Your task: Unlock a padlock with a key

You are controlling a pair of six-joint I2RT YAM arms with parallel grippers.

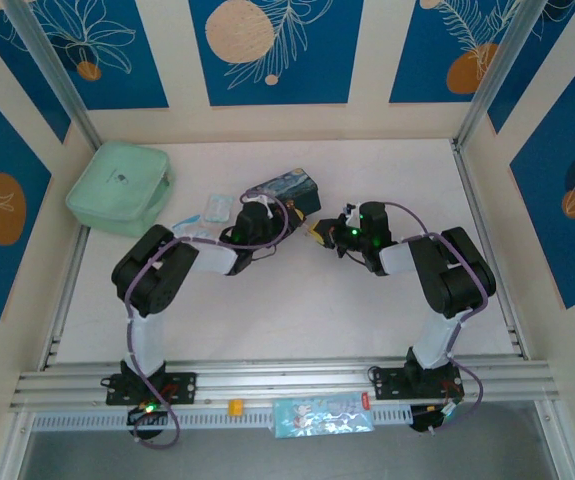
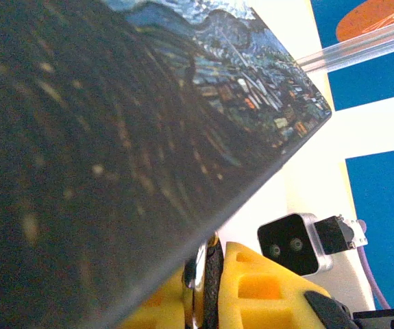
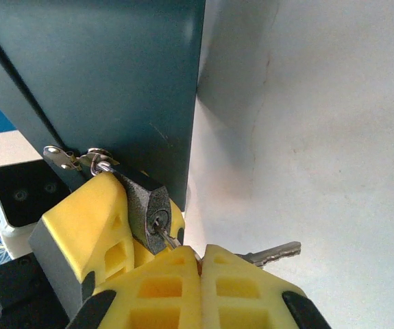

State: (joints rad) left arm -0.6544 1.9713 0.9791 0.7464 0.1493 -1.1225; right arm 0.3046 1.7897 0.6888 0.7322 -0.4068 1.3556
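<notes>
A pale table (image 1: 297,310) sits inside walls with blue floral panels (image 1: 272,50), with aluminium rails (image 1: 487,230) along its left and right edges and another across the near edge. The broad middle strip between the two arms is bare. A mint-green pouch (image 1: 119,188) lies in the far-left corner, well apart from the work. Small clear-blue packets (image 1: 212,208) lie just beside the left arm's wrist.

The blue starry-night tin (image 1: 285,190) stands mid-table toward the back. In the right wrist view, open tabletop runs along its right side, past the tin's vertical corner edge.

The padlock (image 3: 149,205) is small, dark and grainy, with a round silvery keyhole on the end facing the camera. Its thin shackle passes through the metal hasp (image 3: 66,159) at the tin's lower corner. The long axis runs from the hasp at upper left down to lower right, keyhole end toward the right gripper (image 3: 200,257).

The left gripper (image 2: 203,277) clamps the padlock body between its yellow fingers (image 3: 87,219).

The key (image 3: 166,238) sits in the keyhole in line with that axis. The right gripper's fingers are pressed together around its head. A second key (image 3: 273,254) juts out sideways to the right, just above the table.
</notes>
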